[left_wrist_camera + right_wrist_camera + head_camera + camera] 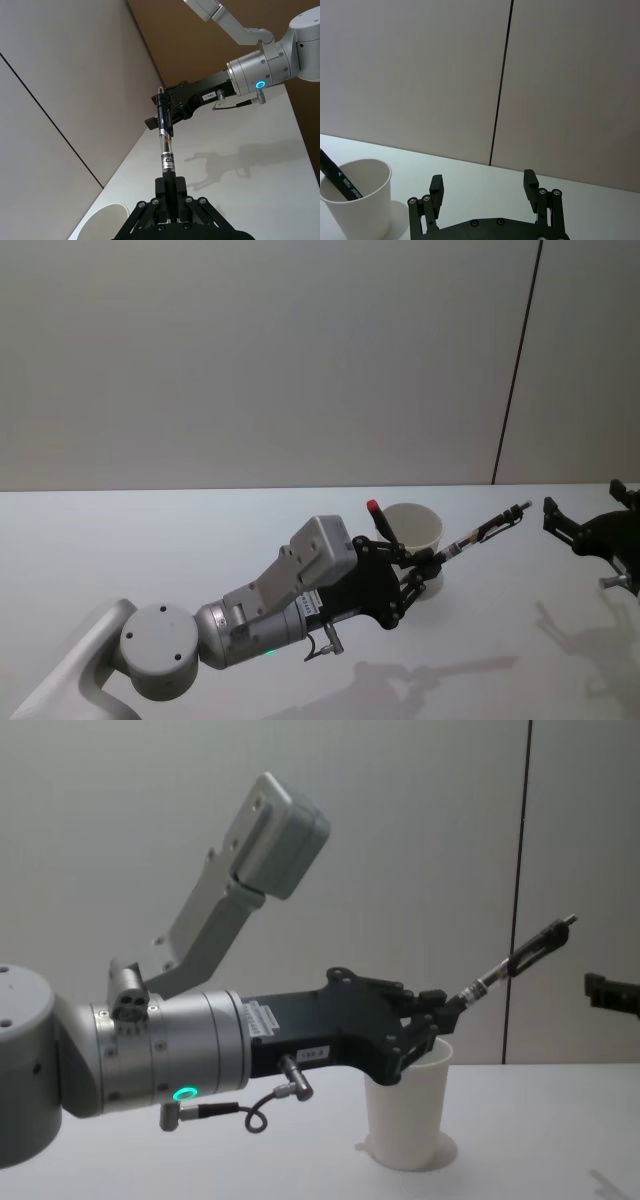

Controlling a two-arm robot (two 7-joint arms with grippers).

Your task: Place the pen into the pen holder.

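**L end effector (432, 562) pinching pen over paper cup**

L end effector (450, 1005) has its fingers pressed together on one end of the pen (480, 535), w/ the arm reaching in low across the table (150, 540). Pen (515, 960) sticks straight out from the fingertips, tilted up and away from them. Its clip end is the far, free end, seen clearly in the left wrist view (165, 135). Whole pen is in the air and no part of it is inside the cup.

White paper cup (425, 530) stands upright on the table, right under and just behind the L fingertips. From the chest view the fingers sit just above its rim on the R side, cup (405, 1120) below them. Can't tell if linkage touches the rim. A second pen w/ red tip (373, 508) stands in the cup, leaning on the rim, just beside the L end effector's linkage.

R end effector (585, 502) is well off to the right of the L one and clear of the cup. Its fingers are spread w/ nothing btwn them, as the right wrist view (483, 179) shows. Free end of the held pen points toward it, w/ a gap btwn the two. From its wrist view the cup (360, 210) is off to one side w/ a dark pen leaning in it.
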